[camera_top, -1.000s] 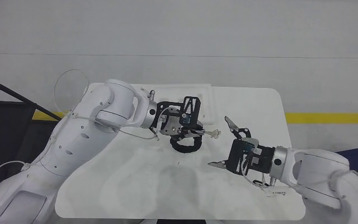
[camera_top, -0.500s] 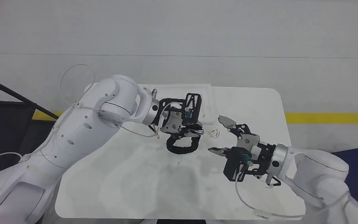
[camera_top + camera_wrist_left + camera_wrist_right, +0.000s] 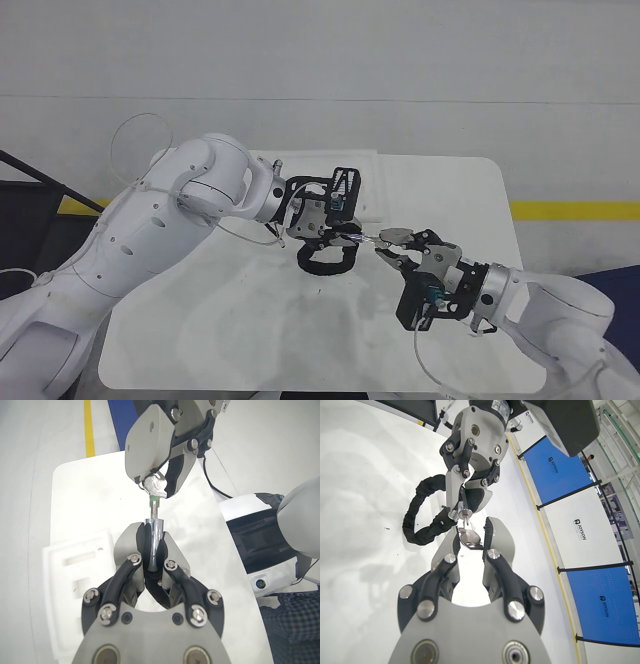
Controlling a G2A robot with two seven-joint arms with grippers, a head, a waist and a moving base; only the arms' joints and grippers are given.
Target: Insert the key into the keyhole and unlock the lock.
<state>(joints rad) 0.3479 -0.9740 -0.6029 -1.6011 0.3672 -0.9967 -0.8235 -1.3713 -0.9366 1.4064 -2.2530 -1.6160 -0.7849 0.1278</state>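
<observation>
The left gripper [image 3: 350, 236] comes at the lock [image 3: 155, 536] from its left side in the top view, jaws clamped on the lock's polished chrome cylinder, so that only the cylinder's end stands out past the fingertips [image 3: 130, 532]. The lock is held up off the white bench [image 3: 460, 190]. A black fabric-sheathed cable loop [image 3: 411, 510] hangs from the lock and curls below and to the left of it. Behind the lock, toward the bench's far edge, lies a white foam tray [image 3: 75, 560] with rectangular recesses. On the cylinder's round end face sits the keyhole [image 3: 465, 514], and the key [image 3: 155, 487] is in it: a silver key with a flat blade partly sunk into the slot and a knurled bow, with a thin wire ring at the bow's edge. Just to the right of the lock the right gripper [image 3: 392, 243] meets it head-on, jaws closing around the key's bow but not yet gripping it, the bow's far part hidden between the fingers [image 3: 147, 447]. Well to the right of the lock, beyond the bench, a yellow line [image 3: 575, 210] runs across the floor. In the right wrist view, blue and white barrier panels [image 3: 570, 482] stand along that line, each bearing a small logo and one word of lettering.
</observation>
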